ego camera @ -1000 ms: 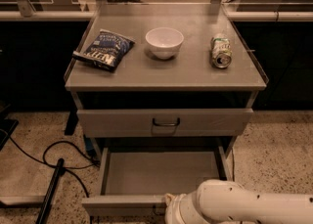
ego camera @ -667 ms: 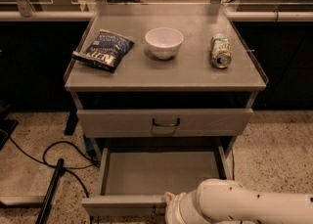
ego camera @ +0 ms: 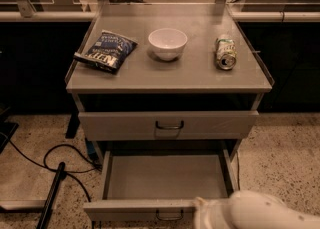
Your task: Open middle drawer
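Finding 1: my gripper (ego camera: 202, 214) sits at the bottom edge of the view, against the front panel of the middle drawer (ego camera: 165, 178). My arm's white housing (ego camera: 260, 213) covers most of it. Whether it is open or closed, I cannot tell.

Finding 2: the middle drawer stands open, extended well out of the cabinet toward my gripper. Its grey floor is visible just beyond the gripper. Its dark loop handle (ego camera: 169, 216) lies just to the left of the gripper; contact between the two cannot be confirmed.

Finding 3: the upper drawer (ego camera: 120, 124) lies farther beyond the gripper, with its front near the cabinet face and its own handle (ego camera: 169, 124) at centre.

Finding 4: on the cabinet top (ego camera: 170, 75), well beyond the gripper, three items stand apart from one another. A blue chip bag (ego camera: 106, 51) lies flat to the far left. A white bowl (ego camera: 167, 43) stands upright slightly left of the gripper's line. A can (ego camera: 226, 53) lies on its side slightly to the right.

Finding 5: dark cables (ego camera: 55, 155) lie on the speckled floor (ego camera: 280, 148), well to the gripper's left.
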You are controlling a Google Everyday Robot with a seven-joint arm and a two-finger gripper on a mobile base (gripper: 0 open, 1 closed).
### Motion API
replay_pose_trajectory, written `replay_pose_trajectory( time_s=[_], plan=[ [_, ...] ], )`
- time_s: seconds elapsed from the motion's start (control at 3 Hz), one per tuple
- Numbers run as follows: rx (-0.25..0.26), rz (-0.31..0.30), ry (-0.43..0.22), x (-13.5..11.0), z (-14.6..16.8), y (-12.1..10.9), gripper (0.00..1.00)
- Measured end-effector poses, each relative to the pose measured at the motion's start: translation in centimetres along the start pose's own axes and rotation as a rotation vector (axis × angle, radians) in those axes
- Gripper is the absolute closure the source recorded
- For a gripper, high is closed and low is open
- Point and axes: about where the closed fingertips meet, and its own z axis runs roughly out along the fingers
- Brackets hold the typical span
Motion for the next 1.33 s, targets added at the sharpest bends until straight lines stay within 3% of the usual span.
replay_pose_trajectory(
  time_s=[0.33, 0.67, 1.0, 1.33],
  plan=[
    [0.227, 0.283, 0.051, 9.7, -10.1, -2.9, 0.0],
    [0.465, 0.582, 0.082, 19.9, -21.7, -1.6, 0.0],
    [0.659, 0.877, 0.085, 29.4, -30.6, 2.4, 0.0],
    [0.709, 0.97, 0.083, 32.8, -32.7, 4.2, 0.0]
  ],
)
